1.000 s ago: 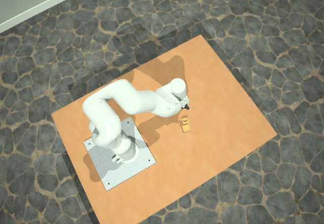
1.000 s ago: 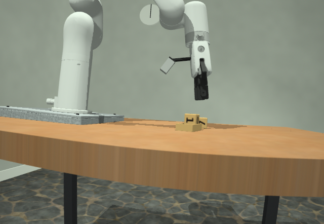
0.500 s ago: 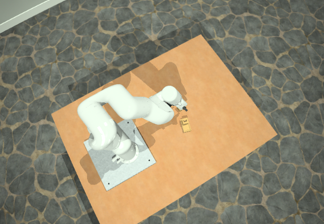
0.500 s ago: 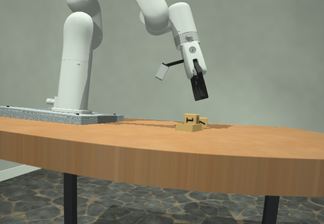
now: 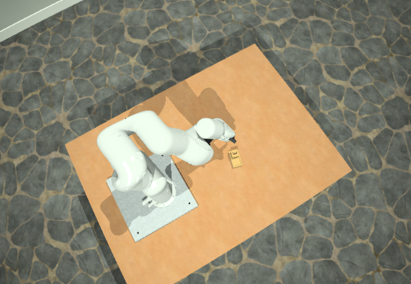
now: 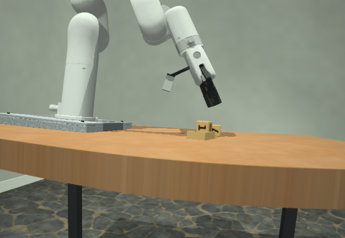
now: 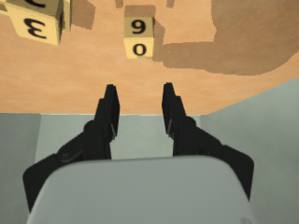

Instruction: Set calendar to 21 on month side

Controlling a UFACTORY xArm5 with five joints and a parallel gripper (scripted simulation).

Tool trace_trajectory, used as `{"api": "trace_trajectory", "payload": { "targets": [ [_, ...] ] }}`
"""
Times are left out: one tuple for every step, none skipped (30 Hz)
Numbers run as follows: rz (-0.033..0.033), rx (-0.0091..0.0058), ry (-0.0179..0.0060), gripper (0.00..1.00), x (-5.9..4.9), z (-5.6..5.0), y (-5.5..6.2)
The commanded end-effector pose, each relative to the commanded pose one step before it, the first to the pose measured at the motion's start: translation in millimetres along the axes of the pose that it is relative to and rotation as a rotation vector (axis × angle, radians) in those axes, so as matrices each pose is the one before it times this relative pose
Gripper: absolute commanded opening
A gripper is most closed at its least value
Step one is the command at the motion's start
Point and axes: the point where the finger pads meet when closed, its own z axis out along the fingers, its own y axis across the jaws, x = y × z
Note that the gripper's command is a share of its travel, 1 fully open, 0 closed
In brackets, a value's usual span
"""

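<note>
The wooden tray (image 5: 237,164) (image 6: 194,135) (image 7: 67,19) sits on the table. One cube (image 5: 234,153) (image 6: 204,126) (image 7: 35,28) stands at one end of it; a sideways 1 shows in the exterior view and a 3 in the wrist view. The other cube (image 6: 216,130) (image 7: 138,37) lies on the table outside the tray, apart from it; the wrist view shows a 9 or 6 on one face and a 0 on the face below. I cannot make it out in the top view. My gripper (image 5: 234,140) (image 6: 214,104) (image 7: 140,94) is tilted, partly open and empty, above the table and the cubes.
The arm's grey base plate (image 5: 155,226) (image 6: 94,126) stands on the table (image 5: 265,187) (image 6: 167,149), to the left of the tray in the top and exterior views. The arm's shadow falls on the table around the loose cube.
</note>
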Motion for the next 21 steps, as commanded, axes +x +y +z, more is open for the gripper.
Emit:
{"api": "trace_trajectory", "payload": {
  "targets": [
    [-0.00001, 0.00004, -0.04477, 0.49, -1.17, 0.77, 0.02],
    [0.0, 0.0, 0.0, 0.49, 0.0, 0.0, 0.0],
    [-0.00001, 0.00002, -0.01852, 0.49, 0.27, 0.14, 0.01],
    [-0.00001, 0.00002, -0.02013, 0.49, 0.35, -0.08, 0.01],
    [-0.00001, 0.00002, -0.02013, 0.49, 0.39, -0.33, 0.01],
    [-0.00001, 0.00002, -0.01852, 0.49, 0.38, -0.52, 0.01],
    [-0.00001, 0.00001, -0.01549, 0.49, 0.33, -0.6, 0.01],
    [0.0, 0.00001, -0.01146, 0.49, 0.25, -0.54, 0.01],
    [0.0, 0.00001, -0.00704, 0.49, 0.15, -0.37, 0.0],
    [0.0, 0.0, -0.00305, 0.49, 0.07, -0.17, 0.0],
    [0.0, 0.0, -0.0005, 0.49, 0.01, -0.03, 0.0],
    [0.0, 0.0, 0.0, 0.49, 0.0, 0.0, 0.0],
    [0.0, 0.0, 0.0, 0.49, 0.0, 0.0, 0.0],
    [0.0, 0.0, 0.0, 0.49, 0.0, 0.0, 0.0],
    [0.0, 0.0, 0.0, 0.49, 0.0, 0.0, 0.0],
    [0.0, 0.0, 0.0, 0.49, 0.0, 0.0, 0.0],
    [0.0, 0.0, 0.0, 0.49, 0.0, 0.0, 0.0],
    [0.0, 0.0, 0.0, 0.49, 0.0, 0.0, 0.0],
    [0.0, 0.0, 0.0, 0.49, 0.0, 0.0, 0.0],
    [0.0, 0.0, 0.0, 0.49, 0.0, 0.0, 0.0],
    [0.0, 0.0, 0.0, 0.49, 0.0, 0.0, 0.0]
  ]
}}
